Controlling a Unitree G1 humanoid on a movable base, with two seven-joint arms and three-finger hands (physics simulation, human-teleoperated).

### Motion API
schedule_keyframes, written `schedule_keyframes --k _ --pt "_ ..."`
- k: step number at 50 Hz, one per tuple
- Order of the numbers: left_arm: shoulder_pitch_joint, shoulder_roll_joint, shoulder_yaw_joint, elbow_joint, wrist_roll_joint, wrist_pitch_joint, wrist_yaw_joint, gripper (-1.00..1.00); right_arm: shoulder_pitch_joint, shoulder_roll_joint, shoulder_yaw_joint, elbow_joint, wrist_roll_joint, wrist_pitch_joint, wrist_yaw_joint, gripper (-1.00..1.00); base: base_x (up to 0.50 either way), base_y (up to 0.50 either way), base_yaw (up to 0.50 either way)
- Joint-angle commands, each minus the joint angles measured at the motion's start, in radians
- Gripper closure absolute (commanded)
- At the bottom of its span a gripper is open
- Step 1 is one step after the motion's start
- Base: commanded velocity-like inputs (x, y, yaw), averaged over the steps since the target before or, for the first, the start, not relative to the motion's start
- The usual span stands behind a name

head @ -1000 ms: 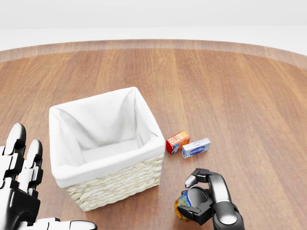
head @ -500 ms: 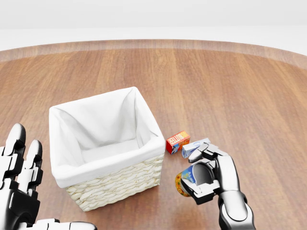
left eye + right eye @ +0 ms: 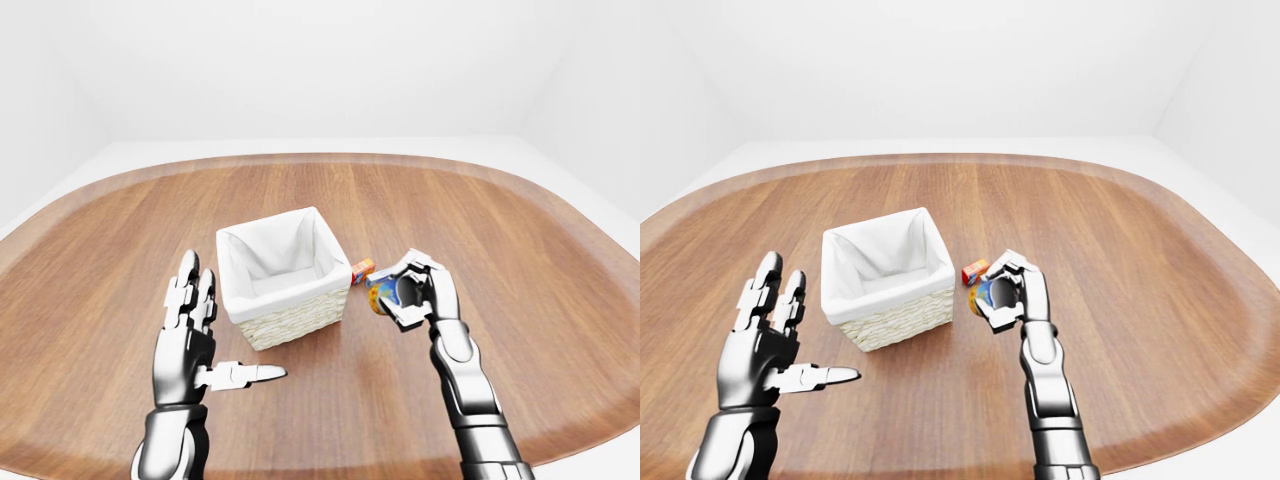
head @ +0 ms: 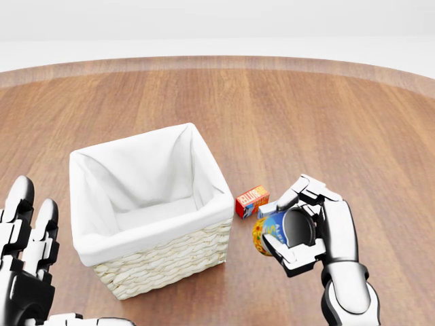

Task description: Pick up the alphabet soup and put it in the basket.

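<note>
I've got the soup can (image 4: 270, 233) in my right hand (image 4: 309, 227), 3 fingers curled round it, and it looks lifted clear of the table (image 4: 340, 115). In the head view it sits just right of the basket (image 4: 146, 255), roughly level with the wicker wall and not over the opening. So the pick-up is done, I'd say; the drop is not.

The basket is upright, white liner (image 4: 136, 183) open, nothing inside that I can see. A red box (image 4: 251, 200) lies on the table just right of the basket, close above the can in the head view, with a corner of a pale box (image 4: 264, 210) peeking out beside my fingers (image 4: 302, 187).

My left hand (image 3: 195, 335) is idle at the basket's left, flat and spread, thumb sticking out sideways, holding nothing.

What's left, as I judge it: raise the can above the rim, carry it left over the liner, then let go. The near rim is the thing to mind, since the can is low beside it and a sideways sweep could knock the basket.
</note>
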State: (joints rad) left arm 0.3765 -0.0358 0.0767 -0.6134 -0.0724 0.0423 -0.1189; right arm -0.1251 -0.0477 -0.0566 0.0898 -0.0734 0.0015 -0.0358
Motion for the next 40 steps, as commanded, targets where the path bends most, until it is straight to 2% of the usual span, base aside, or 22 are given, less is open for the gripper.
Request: schedule_keyframes --k 1,2,3,8,24,40 --pt "0.006 -0.002 0.003 -0.007 -0.004 -0.001 -0.005 -1.00 0.024 0.004 -0.001 -0.149 -0.008 0.056 0.008 1.00 0.00 0.00 0.00" --pt "0.006 -0.002 0.003 -0.007 -0.004 -0.001 -0.005 -1.00 0.024 0.004 -0.002 -0.149 -0.008 0.057 0.008 1.00 0.00 0.00 0.00" --pt "0.005 -0.002 0.004 -0.007 -0.004 -0.002 -0.005 -1.00 0.027 0.005 -0.001 -0.171 -0.009 0.072 0.009 1.00 0.00 0.00 0.00" --pt "0.005 -0.003 0.005 -0.008 -0.004 0.000 -0.007 -1.00 0.025 0.007 0.001 -0.193 -0.012 0.086 0.009 1.00 0.00 0.00 0.00" --pt "0.008 -0.002 0.003 -0.009 -0.005 0.000 -0.009 -1.00 -0.015 0.014 0.017 -0.247 -0.027 0.086 0.002 1.00 0.00 0.00 0.00" --pt "0.009 -0.003 0.009 -0.018 -0.012 0.008 -0.019 -1.00 -0.129 0.027 0.045 -0.220 -0.046 0.086 -0.022 1.00 0.00 0.00 0.00"
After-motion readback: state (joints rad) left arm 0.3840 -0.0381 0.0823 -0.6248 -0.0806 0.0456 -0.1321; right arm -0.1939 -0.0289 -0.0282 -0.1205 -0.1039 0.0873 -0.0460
